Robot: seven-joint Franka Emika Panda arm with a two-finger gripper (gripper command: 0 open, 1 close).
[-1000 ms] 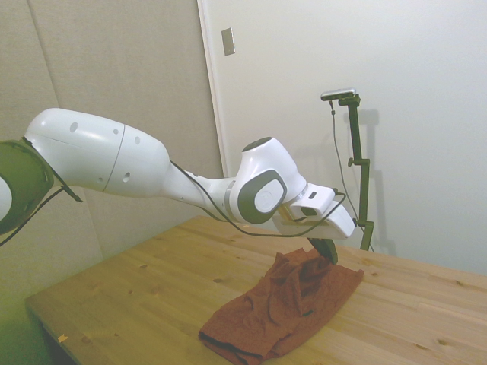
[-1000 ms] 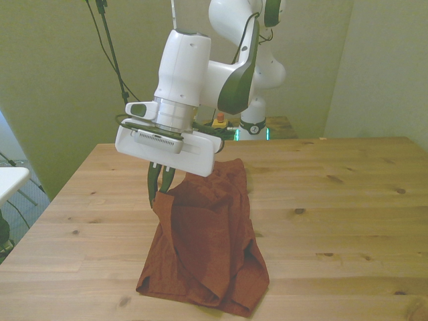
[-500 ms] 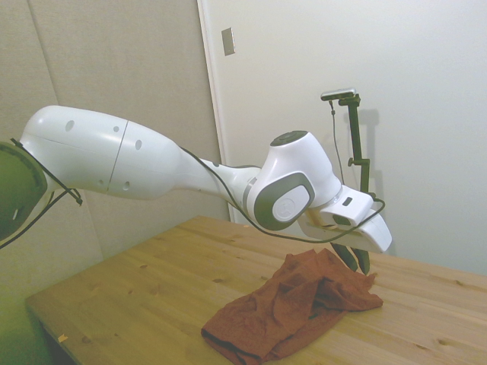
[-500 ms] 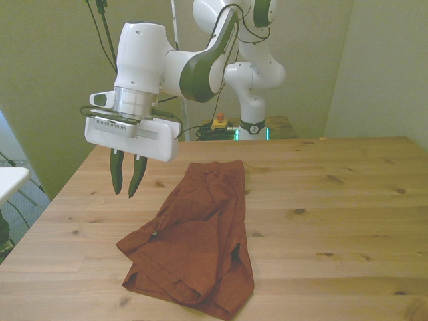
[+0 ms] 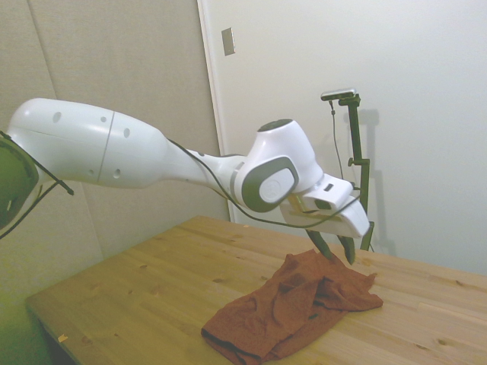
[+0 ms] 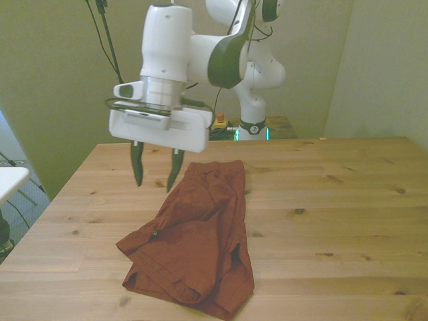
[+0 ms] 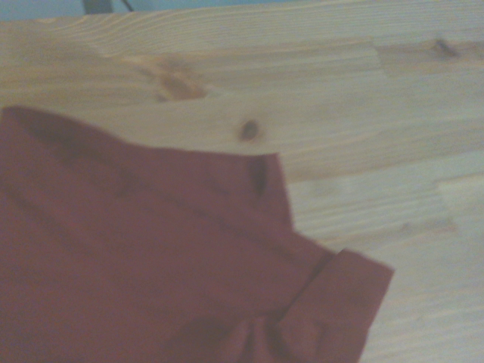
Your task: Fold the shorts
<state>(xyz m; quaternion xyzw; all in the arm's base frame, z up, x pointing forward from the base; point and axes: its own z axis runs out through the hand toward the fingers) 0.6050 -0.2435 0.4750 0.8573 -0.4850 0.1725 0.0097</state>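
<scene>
I have the end effector [image 6: 155, 172] hanging in the air above the table [image 6: 348, 200], its two dark fingers [image 6: 137, 167] spread apart and holding nothing. In the front view it sits at about 10 o'clock from the middle of the shorts [image 6: 197, 244], over the cloth's edge on the front view's left, with one fingertip just above the fabric and the other over bare wood.

The shorts lie loose on the table in a rumpled heap (rust-red, heavily wrinkled), one end stretching toward 12 o'clock and the bulkier bunched end toward 6 o'clock near the table's front edge. A layer is turned over on itself along the side at 9 o'clock.

From the side view the fingers point down over the far end of the shorts [image 5: 297, 308], clear of them. My wrist camera shows a blurred corner of the shorts [image 7: 166, 265] on pale wood.
</scene>
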